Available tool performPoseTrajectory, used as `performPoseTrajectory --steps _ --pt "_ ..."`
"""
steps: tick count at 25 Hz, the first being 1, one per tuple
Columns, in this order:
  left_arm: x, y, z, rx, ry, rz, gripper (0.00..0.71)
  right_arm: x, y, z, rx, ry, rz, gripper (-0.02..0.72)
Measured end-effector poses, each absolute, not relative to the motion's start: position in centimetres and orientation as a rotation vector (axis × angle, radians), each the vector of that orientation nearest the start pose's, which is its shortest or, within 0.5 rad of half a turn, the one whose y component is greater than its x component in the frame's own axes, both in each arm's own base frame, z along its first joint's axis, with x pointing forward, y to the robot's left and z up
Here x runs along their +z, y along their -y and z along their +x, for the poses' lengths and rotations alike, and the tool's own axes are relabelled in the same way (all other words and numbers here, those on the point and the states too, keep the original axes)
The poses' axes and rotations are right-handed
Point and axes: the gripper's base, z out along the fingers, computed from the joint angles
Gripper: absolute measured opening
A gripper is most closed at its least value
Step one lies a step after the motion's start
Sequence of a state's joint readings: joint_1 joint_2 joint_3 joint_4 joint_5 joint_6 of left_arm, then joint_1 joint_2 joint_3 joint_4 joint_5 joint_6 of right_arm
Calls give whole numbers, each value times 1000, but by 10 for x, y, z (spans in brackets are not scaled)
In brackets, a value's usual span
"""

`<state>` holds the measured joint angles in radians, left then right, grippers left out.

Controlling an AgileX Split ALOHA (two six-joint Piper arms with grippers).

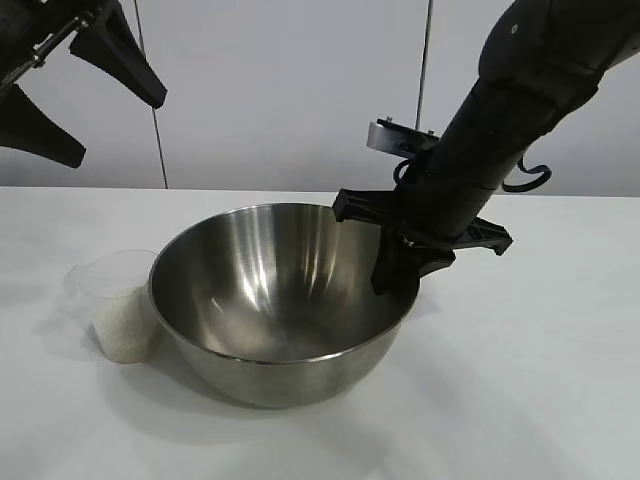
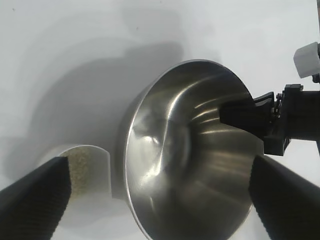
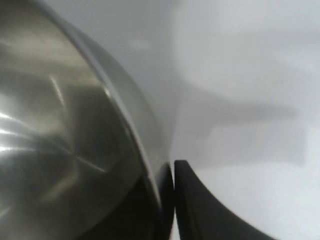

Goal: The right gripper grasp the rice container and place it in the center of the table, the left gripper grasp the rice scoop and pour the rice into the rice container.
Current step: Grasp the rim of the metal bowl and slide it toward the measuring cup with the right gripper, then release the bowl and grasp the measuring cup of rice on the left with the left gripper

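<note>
Bowl [image 1: 275,300] seen on white table [image 1: 540,380], mid-table. Right gripper [image 1: 400,268] placed at bowl's right rim, one finger inside, one outside, rim pinched between fingers [image 3: 200,210]. Left gripper [image 1: 70,90] held high at upper left, well apart from bowl, fingers spread wide, nothing held. Scoop [image 1: 115,305] with rice [image 1: 125,325] stood touching bowl's left side. Counted: one bowl, one scoop, two grippers.
</note>
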<state>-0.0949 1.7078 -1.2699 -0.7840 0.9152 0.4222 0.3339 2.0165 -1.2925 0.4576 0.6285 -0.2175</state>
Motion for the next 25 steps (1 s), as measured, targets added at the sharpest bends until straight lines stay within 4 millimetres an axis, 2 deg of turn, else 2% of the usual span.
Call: performPoseTrajectory --steps 2,5,7,8,13,16,20,25 --pt "265 84 348 -862 -2610 156 695 148 -154 372 487 -2804 -307 244" --pt "265 84 348 -862 -2610 156 695 148 -154 372 490 -2807 -303 501" --pt "265 84 348 -862 -2610 156 695 156 -154 371 496 -2799 -310 597" --pt "265 84 348 -862 -2610 156 695 163 -154 371 496 -2793 -315 622" --pt "265 84 348 -862 -2610 156 695 233 -151 383 434 -2705 -353 651" --pt "265 84 348 -862 -2610 156 695 261 -131 391 345 -2742 -334 652" --pt "265 84 348 -862 -2610 156 695 276 -80 397 238 -2805 -245 652" --pt "265 84 348 -862 -2610 156 695 298 -7 384 128 -2855 -105 652"
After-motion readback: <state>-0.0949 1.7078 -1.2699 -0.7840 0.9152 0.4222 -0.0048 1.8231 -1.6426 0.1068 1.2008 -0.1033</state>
